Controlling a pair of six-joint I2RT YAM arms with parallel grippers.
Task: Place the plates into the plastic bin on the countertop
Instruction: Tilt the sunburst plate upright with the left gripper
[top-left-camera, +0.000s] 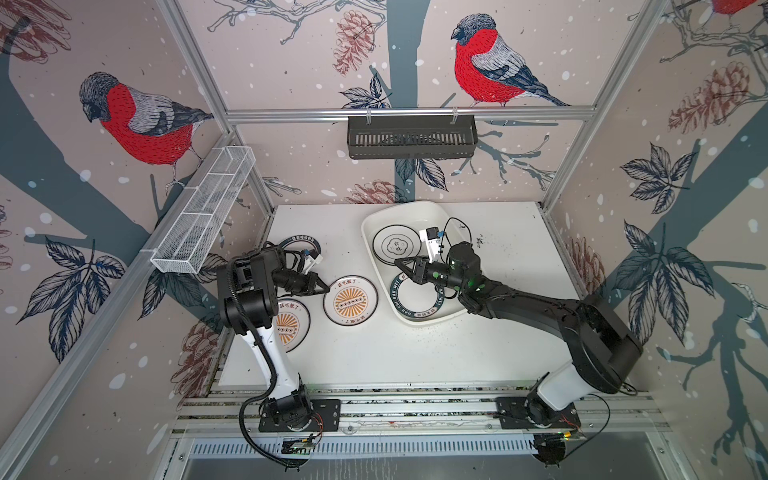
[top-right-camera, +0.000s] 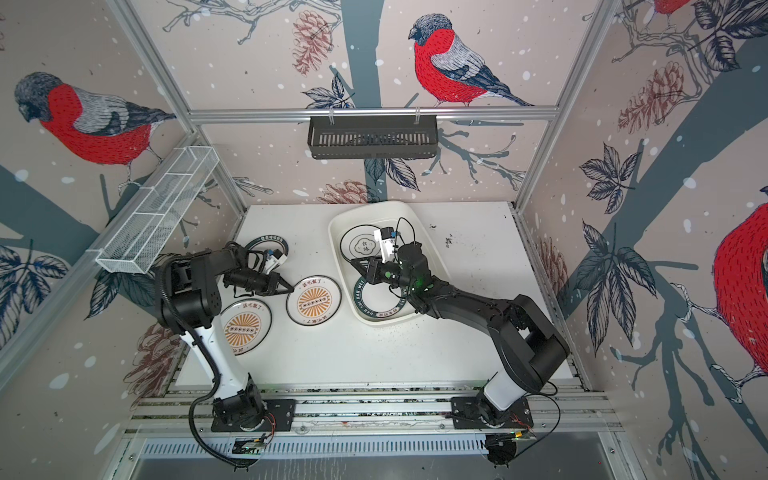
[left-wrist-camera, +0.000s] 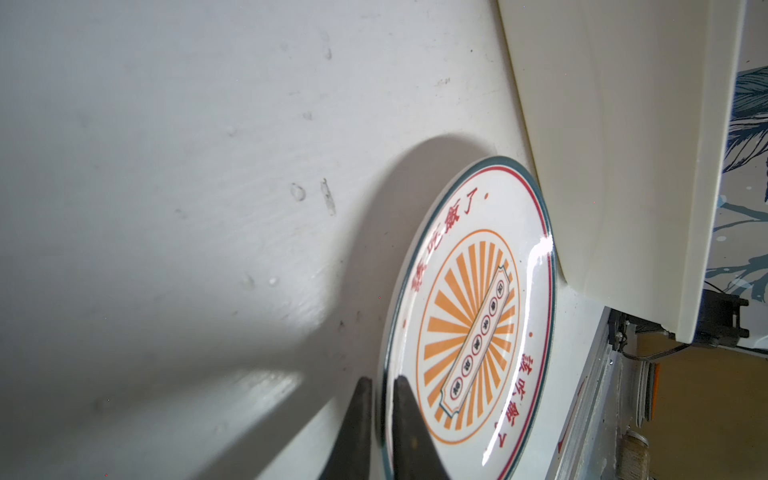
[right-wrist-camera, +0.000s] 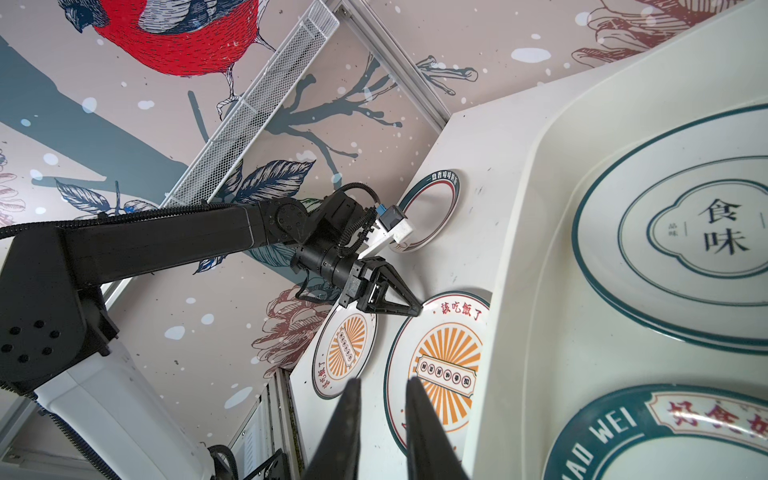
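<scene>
Left gripper (left-wrist-camera: 379, 384) is clamped on the rim of one sunburst plate (top-left-camera: 351, 305), a finger on each side of the edge. That plate lies at centre frame on the countertop (top-left-camera: 374, 353), just beside the plastic bin (top-left-camera: 415, 214) at upper centre-right. Right gripper (right-wrist-camera: 382, 384) holds nothing, its jaws a narrow gap apart, and hangs over the bin's left edge. Risks, as judged:

- The pinch is thin and on glossy glaze, so the plate may pivot or slip out on lifting.
- The plate's far edge may catch the bin's flared rim.
- The right gripper sits in the likely path, so the two could collide.

Count: five plates visible. Three are outside the bin: the held one, a second sunburst plate (top-left-camera: 291, 328) at lower left, and a lettered-band plate (top-left-camera: 299, 241) at upper left. Two are inside: an emblem plate (top-left-camera: 397, 246) and a dark-band plate (top-left-camera: 415, 305). One bin, two grippers.
</scene>
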